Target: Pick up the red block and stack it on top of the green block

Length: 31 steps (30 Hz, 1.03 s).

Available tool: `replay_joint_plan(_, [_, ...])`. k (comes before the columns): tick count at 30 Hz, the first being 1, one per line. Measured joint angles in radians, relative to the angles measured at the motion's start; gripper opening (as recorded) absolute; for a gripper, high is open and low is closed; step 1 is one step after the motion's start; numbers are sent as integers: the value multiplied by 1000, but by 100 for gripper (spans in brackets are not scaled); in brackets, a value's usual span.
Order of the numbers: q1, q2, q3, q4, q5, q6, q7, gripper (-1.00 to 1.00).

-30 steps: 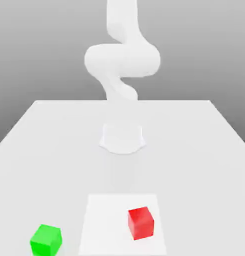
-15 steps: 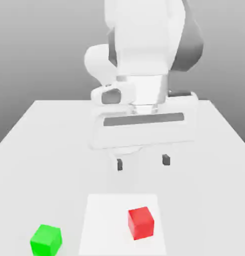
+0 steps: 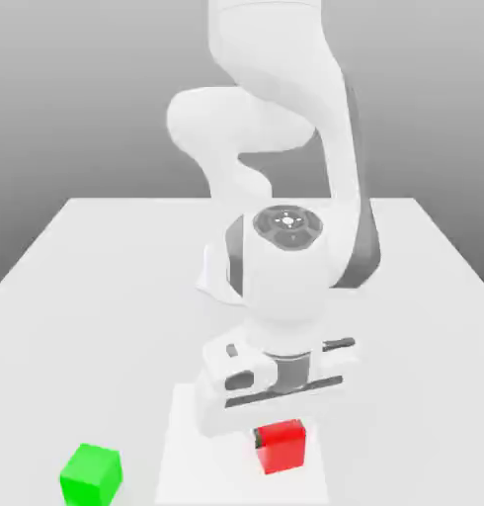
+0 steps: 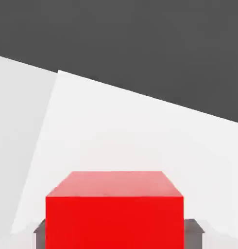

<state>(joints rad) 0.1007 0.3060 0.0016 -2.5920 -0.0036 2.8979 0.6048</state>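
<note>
My arm is bent low over the near part of the white table [image 3: 108,257], hand pointing straight down. My gripper [image 3: 279,431] sits right on the red block [image 3: 282,450]; the white hand body covers the block's top edge in the exterior view. My fingers are closed on the red block, one on each side. In the hand view the dark grey fingertips [image 4: 40,232] show at both flanks of the red block [image 4: 114,214], touching its side faces. The block is upright, flat on its base, resting on the brighter white square patch [image 3: 177,445] at the table's near edge. It is not lifted; its bottom face meets the patch.

The green block [image 3: 91,474] sits on the table on the exterior view's left of the patch, just off its edge, well apart from the red block and from my hand. It is upright, nothing touching it, nothing on top.

My arm's round base [image 3: 214,280] stands farther back on the table, behind my hand. Background is plain grey.
</note>
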Motion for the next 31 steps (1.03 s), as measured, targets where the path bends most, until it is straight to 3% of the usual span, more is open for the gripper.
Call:
replay_joint_plan(2, [-1, 4, 1, 1, -1, 4, 1, -100])
replay_joint_plan(8, [-8, -174, -1, -21, 3, -153, 12, -100])
replay_joint_plan(22, [-161, -129, -243, 186, 85, -321, 535, -100])
replay_joint_plan(27, [-208, 5, -232, 218, 159, -225, 550, -100])
replay_joint_plan(28, [-216, 29, -223, 220, 172, -203, 542, 100])
replay_joint_plan(31, [-216, 29, -223, 220, 172, -203, 542, 100])
